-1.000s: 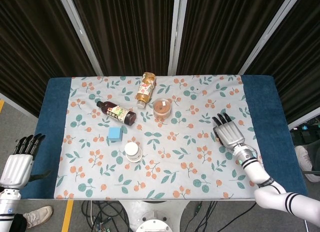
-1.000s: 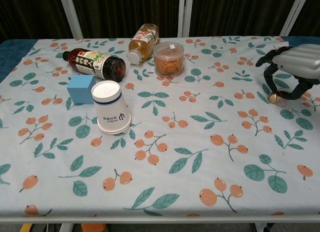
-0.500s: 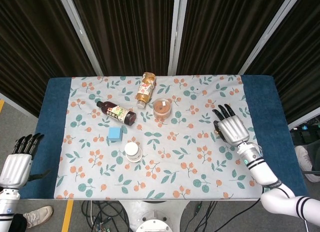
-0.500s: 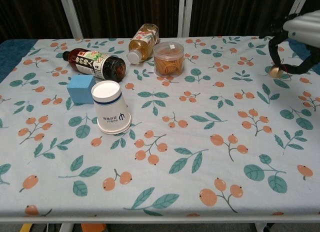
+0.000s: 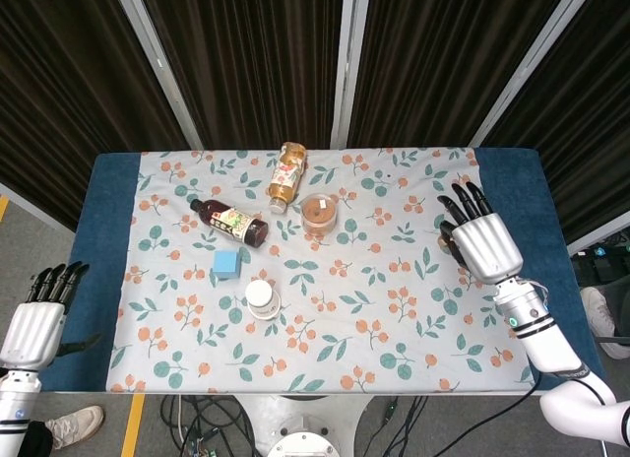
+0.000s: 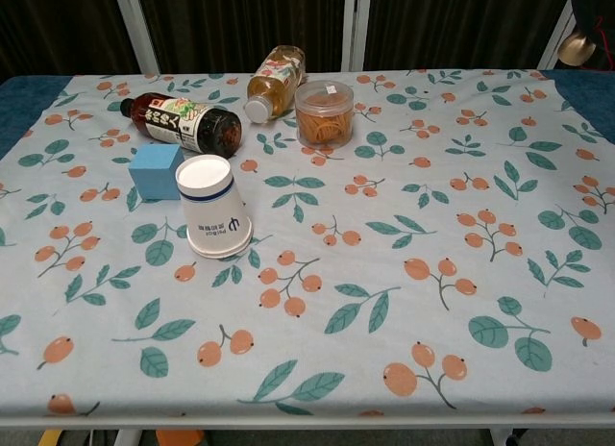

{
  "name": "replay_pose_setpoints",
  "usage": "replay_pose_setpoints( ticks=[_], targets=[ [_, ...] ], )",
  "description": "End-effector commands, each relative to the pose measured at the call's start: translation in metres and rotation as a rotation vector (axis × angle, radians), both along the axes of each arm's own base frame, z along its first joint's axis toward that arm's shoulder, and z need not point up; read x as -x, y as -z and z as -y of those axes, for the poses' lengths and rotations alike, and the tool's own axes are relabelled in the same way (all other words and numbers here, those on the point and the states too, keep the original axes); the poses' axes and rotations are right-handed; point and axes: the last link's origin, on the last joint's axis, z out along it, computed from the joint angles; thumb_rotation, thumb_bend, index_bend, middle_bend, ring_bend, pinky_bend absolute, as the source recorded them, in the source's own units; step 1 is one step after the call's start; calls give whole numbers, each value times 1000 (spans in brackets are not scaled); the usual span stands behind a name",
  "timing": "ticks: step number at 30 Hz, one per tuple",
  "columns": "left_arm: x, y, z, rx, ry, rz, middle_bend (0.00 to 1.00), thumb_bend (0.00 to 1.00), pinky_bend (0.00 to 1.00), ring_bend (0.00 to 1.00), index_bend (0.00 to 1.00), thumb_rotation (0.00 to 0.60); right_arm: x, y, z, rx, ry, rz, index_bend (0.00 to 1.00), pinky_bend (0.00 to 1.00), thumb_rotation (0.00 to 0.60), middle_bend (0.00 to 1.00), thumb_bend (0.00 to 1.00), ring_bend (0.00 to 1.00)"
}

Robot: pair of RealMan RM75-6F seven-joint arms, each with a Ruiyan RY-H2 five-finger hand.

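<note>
My right hand (image 5: 482,242) hovers over the right side of the floral tablecloth (image 5: 374,319), fingers spread and straight, holding a small gold bell. Only its tip (image 6: 580,44) shows at the top right corner of the chest view. My left hand (image 5: 37,319) hangs off the table's left edge, fingers extended and empty. Nearest the right hand is a round clear tub of orange contents (image 5: 319,213) (image 6: 324,112), well to its left.
A dark sauce bottle (image 5: 229,222) (image 6: 183,121) and a tea bottle (image 5: 286,171) (image 6: 274,79) lie on their sides at the back. A blue cube (image 5: 226,264) (image 6: 156,170) and an upturned white paper cup (image 5: 262,299) (image 6: 213,218) sit left of centre. Dark curtains stand behind.
My right hand has risen and drifted right and away from me, nearly leaving the chest view. The left hand and the other objects have not moved.
</note>
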Motion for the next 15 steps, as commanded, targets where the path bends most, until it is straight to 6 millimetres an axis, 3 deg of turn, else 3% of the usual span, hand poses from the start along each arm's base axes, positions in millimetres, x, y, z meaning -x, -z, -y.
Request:
replay_pose_setpoints(
  ticks=[1, 7, 11, 14, 15],
  targets=[
    [-1, 1, 0, 3, 2, -2, 49, 0, 47, 0, 36, 600, -2, 13, -5, -17, -58, 15, 702, 0, 600, 199, 372, 0],
    [1, -1, 1, -5, -2, 0, 49, 0, 47, 0, 36, 600, 0, 23, -11, -112, 37, 120, 706, 0, 600, 200, 372, 0],
    [2, 1, 1, 3, -1, 0, 49, 0, 47, 0, 36, 600, 13, 13, -3, 82, -23, -76, 713, 0, 600, 201, 373, 0],
    [2, 1, 1, 3, -2, -1, 49, 0, 47, 0, 36, 600, 7, 27, -13, -137, 123, 225, 716, 0, 600, 200, 373, 0],
    [2, 1, 1, 1, -2, 0, 49, 0, 47, 0, 36, 600, 8, 23, -12, -151, 117, 228, 716, 0, 600, 197, 378, 0]
  ],
)
